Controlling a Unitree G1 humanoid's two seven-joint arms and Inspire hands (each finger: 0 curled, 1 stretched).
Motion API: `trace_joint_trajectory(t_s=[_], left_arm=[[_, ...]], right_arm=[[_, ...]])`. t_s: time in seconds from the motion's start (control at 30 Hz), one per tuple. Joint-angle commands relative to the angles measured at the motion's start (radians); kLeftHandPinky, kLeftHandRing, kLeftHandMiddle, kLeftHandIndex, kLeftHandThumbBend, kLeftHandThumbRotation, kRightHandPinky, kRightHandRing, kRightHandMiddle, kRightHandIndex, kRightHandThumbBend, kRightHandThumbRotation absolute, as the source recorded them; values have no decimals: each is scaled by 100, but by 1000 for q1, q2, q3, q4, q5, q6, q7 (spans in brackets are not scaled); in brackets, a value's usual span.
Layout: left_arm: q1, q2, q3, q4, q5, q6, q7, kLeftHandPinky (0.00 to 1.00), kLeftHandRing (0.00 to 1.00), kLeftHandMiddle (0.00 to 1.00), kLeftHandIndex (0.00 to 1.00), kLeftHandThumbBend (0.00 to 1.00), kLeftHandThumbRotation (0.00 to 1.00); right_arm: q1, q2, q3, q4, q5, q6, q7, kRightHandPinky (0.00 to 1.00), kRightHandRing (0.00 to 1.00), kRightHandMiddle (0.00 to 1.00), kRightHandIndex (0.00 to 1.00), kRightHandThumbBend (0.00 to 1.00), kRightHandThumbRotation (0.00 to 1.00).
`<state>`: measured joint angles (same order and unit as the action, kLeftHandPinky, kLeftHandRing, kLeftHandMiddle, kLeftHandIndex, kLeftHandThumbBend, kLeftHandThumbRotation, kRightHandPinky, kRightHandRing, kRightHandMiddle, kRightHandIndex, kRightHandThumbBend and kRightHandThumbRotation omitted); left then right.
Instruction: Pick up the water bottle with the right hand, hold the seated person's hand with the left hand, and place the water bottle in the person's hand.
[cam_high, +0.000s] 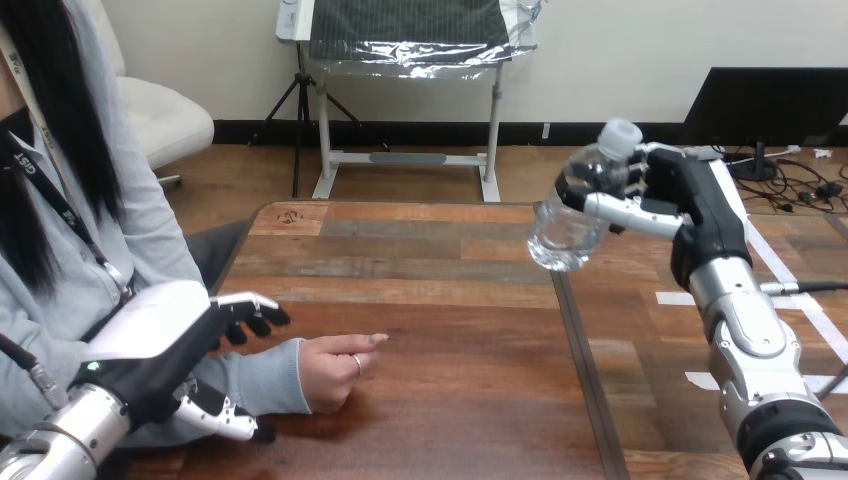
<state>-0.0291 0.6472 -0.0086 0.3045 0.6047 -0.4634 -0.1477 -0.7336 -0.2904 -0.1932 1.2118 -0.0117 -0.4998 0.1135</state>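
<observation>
Head view. Clasping the water bottle (575, 215) in the right hand (680, 200), tilted, cap up, well above the surface (450, 300) at its right side. Hovering the left hand (160, 330), fingers loose and unclenched, over the sleeve (265, 385) just behind the person's hand (335, 370), resting on the surface. Likely light, thin-walled, slick, easily dented: best held round the middle, gently.

The head camera looks forward and down across the wooden tabletop (450, 300), whose far edge crosses the frame just above the middle. It sits near enough that the left hand (150, 335) shows large at lower left beside the person (60, 200), with the right hand (690, 195) and water bottle (575, 215) at upper right.
</observation>
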Motion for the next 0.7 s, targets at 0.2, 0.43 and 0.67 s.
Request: trace_joint_trajectory(t_s=[0.2,0.43,0.67], left_arm=[[-116,35,-49,67,-8,-19,2,62,68,72,74,100,22],[-133,38,-71,93,1,-23,9,62,68,72,74,100,25],[-143,37,-89,102,-1,-5,-7,63,68,72,73,100,27]], right_arm=[[-35,9,2,-115,23,-51,16,29,34,42,46,74,0],[-26,14,-1,-139,31,-49,30,29,34,42,46,73,0],[-17,16,-3,-165,38,-47,41,29,34,42,46,73,0]])
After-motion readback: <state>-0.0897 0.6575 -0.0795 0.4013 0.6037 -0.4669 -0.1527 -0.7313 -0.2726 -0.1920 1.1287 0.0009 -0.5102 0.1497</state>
